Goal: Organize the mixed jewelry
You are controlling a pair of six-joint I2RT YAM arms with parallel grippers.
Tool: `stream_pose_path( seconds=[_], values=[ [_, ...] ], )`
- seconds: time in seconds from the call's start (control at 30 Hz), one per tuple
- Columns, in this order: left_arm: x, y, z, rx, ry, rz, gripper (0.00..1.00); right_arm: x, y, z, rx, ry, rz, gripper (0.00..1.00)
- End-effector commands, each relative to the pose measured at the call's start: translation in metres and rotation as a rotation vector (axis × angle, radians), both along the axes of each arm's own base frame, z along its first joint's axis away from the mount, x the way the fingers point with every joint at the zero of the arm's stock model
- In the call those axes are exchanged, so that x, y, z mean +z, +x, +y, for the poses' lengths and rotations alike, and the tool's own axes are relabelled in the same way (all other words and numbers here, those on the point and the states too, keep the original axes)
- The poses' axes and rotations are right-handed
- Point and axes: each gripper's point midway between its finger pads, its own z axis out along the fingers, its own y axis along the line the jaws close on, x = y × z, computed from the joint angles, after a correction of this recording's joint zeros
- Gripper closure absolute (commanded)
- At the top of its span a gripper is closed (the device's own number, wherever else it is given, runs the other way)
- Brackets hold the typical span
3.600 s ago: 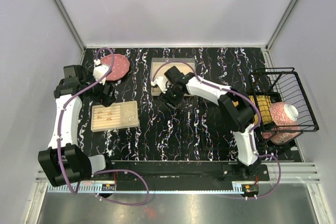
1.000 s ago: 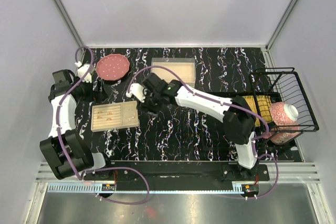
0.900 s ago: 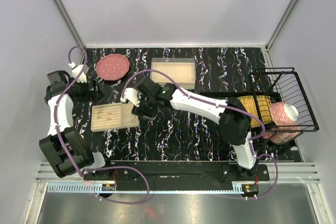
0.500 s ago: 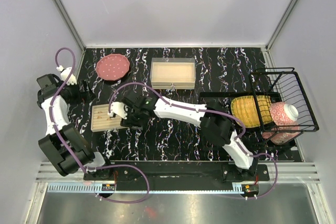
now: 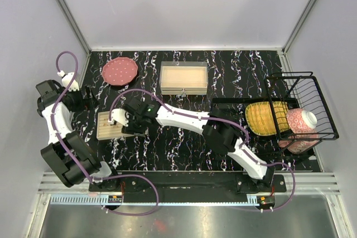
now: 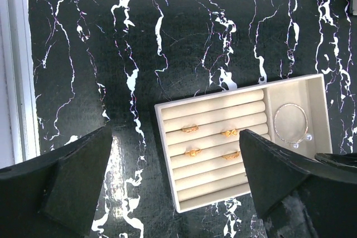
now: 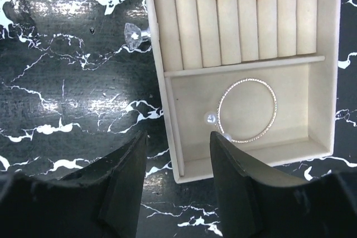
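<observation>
Top: right arm stretched far left, right gripper (image 5: 119,121) over beige tray (image 5: 103,132); left arm folded back | Left wrist: left gripper (image 6: 175,137) spread wide, empty, gold rings (image 6: 209,140) between its fingertips | Right wrist: jaws parted, empty, silver hoop (image 7: 246,110) just ahead of one fingertip

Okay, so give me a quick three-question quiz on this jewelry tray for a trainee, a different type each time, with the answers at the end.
1. True or false: the right gripper is open, above the tray's edge.
2. How many gold rings does the left wrist view show on the ring rolls?
3. The thin hoop lies: A) in the tray's open compartment, B) on the tabletop, C) around a ring roll.
Key: 1 true; 2 four; 3 A.
</observation>
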Motion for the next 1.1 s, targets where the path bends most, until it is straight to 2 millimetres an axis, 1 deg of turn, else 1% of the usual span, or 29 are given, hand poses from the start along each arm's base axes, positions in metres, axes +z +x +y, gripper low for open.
stream_pose_path(
  seconds=[0.0, 0.13, 0.17, 0.23, 0.27, 0.33, 0.37, 0.4, 0.47, 0.5, 0.73, 0.77, 0.93, 1.07],
  values=[
    [0.013, 0.006, 0.002, -0.026, 0.009, -0.057, 0.01, 0.013, 0.003, 0.021, 0.020, 0.058, -0.045, 0.45],
    [0.013, 0.005, 0.000, -0.039, 0.006, -0.060, 0.01, 0.007, 0.002, 0.025, 0.029, 0.058, -0.032, 0.46],
    [0.013, 0.005, 0.000, -0.037, 0.004, -0.060, 0.01, 0.009, 0.002, 0.027, 0.029, 0.064, -0.032, 0.46],
    [0.012, 0.005, -0.001, -0.041, 0.001, -0.058, 0.01, 0.003, 0.000, 0.029, 0.033, 0.059, -0.021, 0.46],
    [0.012, 0.005, 0.000, -0.038, -0.001, -0.056, 0.01, 0.005, 0.000, 0.031, 0.034, 0.065, -0.022, 0.46],
    [0.011, 0.005, -0.001, -0.041, -0.006, -0.056, 0.01, -0.001, -0.001, 0.033, 0.034, 0.059, -0.017, 0.46],
    [0.011, 0.005, -0.001, -0.040, -0.005, -0.056, 0.01, 0.002, 0.000, 0.035, 0.034, 0.069, -0.018, 0.46],
    [0.010, 0.004, -0.001, -0.040, -0.007, -0.054, 0.01, -0.003, 0.000, 0.036, 0.034, 0.061, -0.014, 0.47],
    [0.009, 0.004, -0.001, -0.041, -0.010, -0.052, 0.01, -0.002, 0.000, 0.039, 0.036, 0.067, -0.017, 0.47],
    [0.008, 0.004, -0.001, -0.039, -0.010, -0.050, 0.01, -0.007, 0.000, 0.039, 0.036, 0.056, -0.012, 0.47],
    [0.007, 0.003, 0.000, -0.039, -0.008, -0.050, 0.01, -0.017, -0.004, 0.039, 0.042, 0.042, 0.002, 0.52],
    [0.007, 0.002, 0.000, -0.039, -0.008, -0.049, 0.01, -0.021, -0.005, 0.037, 0.042, 0.033, 0.006, 0.53],
    [0.005, 0.003, 0.001, -0.041, -0.014, -0.047, 0.01, -0.026, -0.007, 0.035, 0.043, 0.024, 0.007, 0.57],
    [0.003, 0.002, 0.000, -0.042, -0.023, -0.041, 0.01, -0.038, -0.011, 0.033, 0.045, 0.003, 0.019, 0.64]
  ],
)
